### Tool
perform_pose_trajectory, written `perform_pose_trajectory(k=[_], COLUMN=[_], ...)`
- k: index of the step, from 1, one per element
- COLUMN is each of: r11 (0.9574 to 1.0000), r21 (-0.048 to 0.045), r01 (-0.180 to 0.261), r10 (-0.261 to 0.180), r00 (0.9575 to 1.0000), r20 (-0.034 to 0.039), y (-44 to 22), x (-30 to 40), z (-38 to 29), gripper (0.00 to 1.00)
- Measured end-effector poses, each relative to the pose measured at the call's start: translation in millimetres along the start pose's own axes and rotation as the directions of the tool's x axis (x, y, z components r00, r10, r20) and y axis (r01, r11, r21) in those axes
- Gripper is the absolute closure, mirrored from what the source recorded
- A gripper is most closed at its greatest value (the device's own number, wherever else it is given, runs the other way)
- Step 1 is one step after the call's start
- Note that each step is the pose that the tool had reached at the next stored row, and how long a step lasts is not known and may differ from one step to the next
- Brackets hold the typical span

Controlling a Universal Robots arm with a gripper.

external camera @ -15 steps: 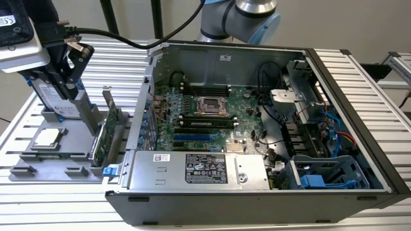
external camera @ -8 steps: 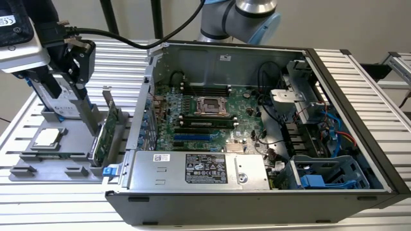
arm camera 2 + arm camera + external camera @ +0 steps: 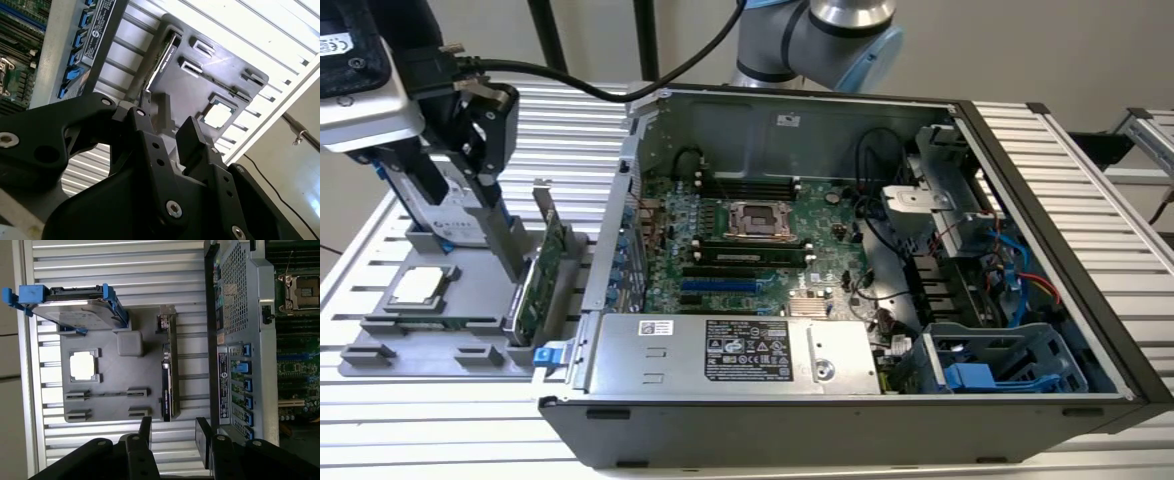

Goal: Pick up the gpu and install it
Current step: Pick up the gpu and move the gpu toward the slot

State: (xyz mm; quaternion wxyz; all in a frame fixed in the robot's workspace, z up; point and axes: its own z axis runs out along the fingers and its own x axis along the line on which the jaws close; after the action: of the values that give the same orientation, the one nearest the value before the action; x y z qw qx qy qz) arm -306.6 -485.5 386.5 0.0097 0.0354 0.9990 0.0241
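Closest in both wrist views, the jaws stand apart with nothing between them. The 2 black fingers [image 3: 145,429] hang high above the grey tray [image 3: 125,390].

The gpu [image 3: 167,385] is just beyond them, standing on its long edge in a slot along the side of the tray that faces the computer case [image 3: 240,315]. It is roughly in line with the gap between the jaws, and they do not touch it. Its silver bracket is at the end nearer the hard drive [image 3: 75,307]. In the exterior view the gpu [image 3: 550,270] shows as a green card, upright at the tray's edge toward the exterior view's right, close beside the case wall.

Further along the tray a square processor chip [image 3: 82,365] lies flat in its own recess. At the tray's far end the silver hard drive, with blue rails, stands on edge. In the exterior view the black jaws hover above the tray at the exterior view's left.

Beyond the tray the open case sits on the slatted worktop. A silver power supply [image 3: 734,350] takes up its near side and the green motherboard [image 3: 734,240] lies past it. The arm [image 3: 834,30], grey and blue, rises behind the case.
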Motion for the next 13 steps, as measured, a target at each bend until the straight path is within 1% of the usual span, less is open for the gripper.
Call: perform_pose_trajectory(k=[8, 13], r11=[1.0, 1.0], r21=[0.0001, 0.0002], r01=[0.0, 0.0], r10=[0.0, 0.0], r00=[1.0, 1.0], r20=[-0.0001, -0.0002], y=[-0.6, -0.4], x=[0.2, -1.0], z=[11.1, 15.0], gripper=[0.0, 0.0])
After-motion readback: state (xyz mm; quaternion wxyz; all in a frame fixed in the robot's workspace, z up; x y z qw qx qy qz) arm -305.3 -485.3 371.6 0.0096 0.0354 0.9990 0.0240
